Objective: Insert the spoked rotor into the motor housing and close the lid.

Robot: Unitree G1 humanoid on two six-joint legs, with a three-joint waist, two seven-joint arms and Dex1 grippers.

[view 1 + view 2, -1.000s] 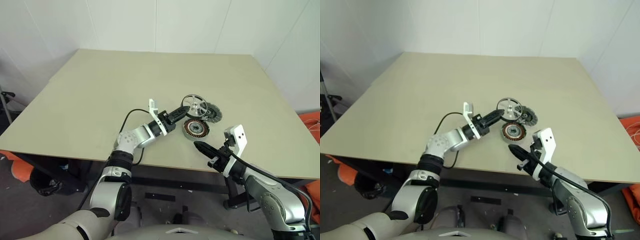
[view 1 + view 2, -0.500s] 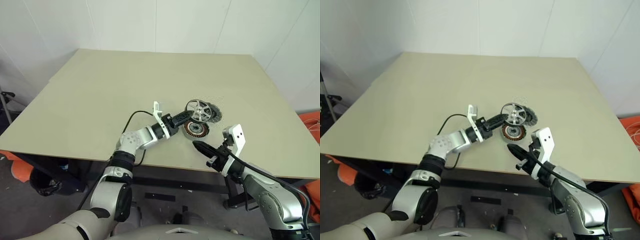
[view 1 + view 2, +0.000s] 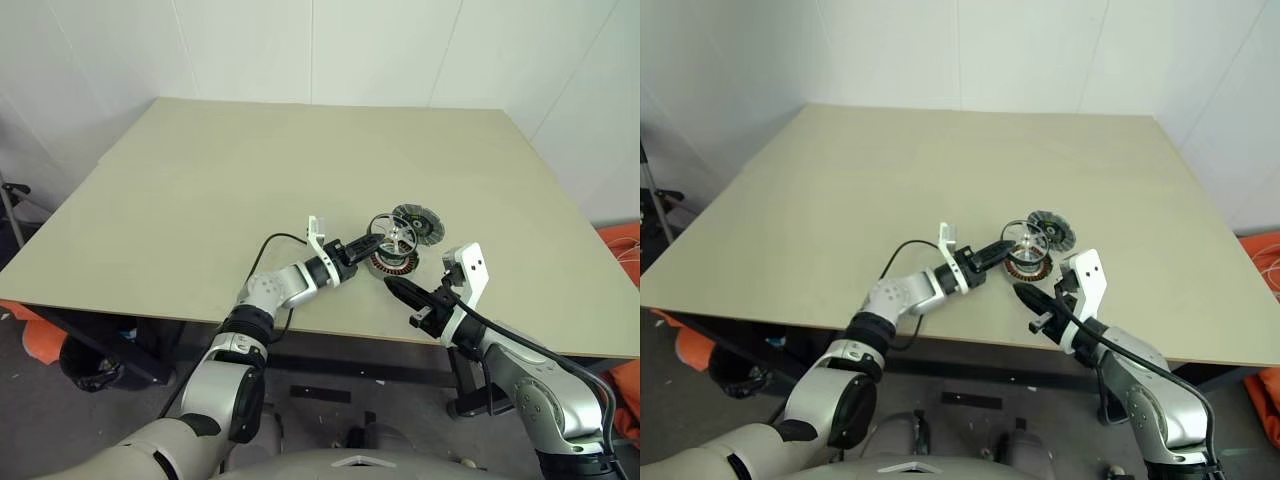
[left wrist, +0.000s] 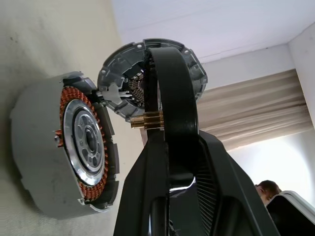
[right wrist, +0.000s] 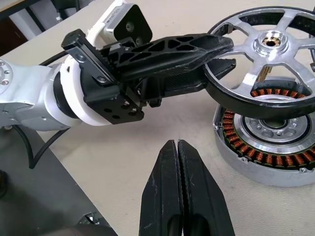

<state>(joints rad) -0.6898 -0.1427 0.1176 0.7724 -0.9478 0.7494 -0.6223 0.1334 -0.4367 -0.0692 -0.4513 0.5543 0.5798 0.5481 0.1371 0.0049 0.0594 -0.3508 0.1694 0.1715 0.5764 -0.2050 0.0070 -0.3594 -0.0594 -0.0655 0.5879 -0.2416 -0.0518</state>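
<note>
The spoked rotor (image 3: 394, 237), black-rimmed with silver spokes, hangs tilted just above the motor housing (image 3: 396, 264). My left gripper (image 3: 373, 244) is shut on the rotor's rim at its near-left side. In the right wrist view the rotor (image 5: 290, 46) overlaps the top of the housing (image 5: 266, 147), whose copper windings show underneath. Just behind them the lid (image 3: 418, 222), a dark slotted disc, stands tilted up. My right gripper (image 3: 393, 288) is shut and holds nothing, pointing at the housing from the near side, a short way off.
The parts sit near the front right of the beige table (image 3: 200, 180), close to its front edge (image 3: 330, 330). An orange object (image 3: 620, 240) lies on the floor to the right. A person's head (image 4: 268, 187) appears in the left wrist view.
My left gripper has carried the rotor down and nearer, from above the lid to just over the housing. The right gripper has stayed put.
</note>
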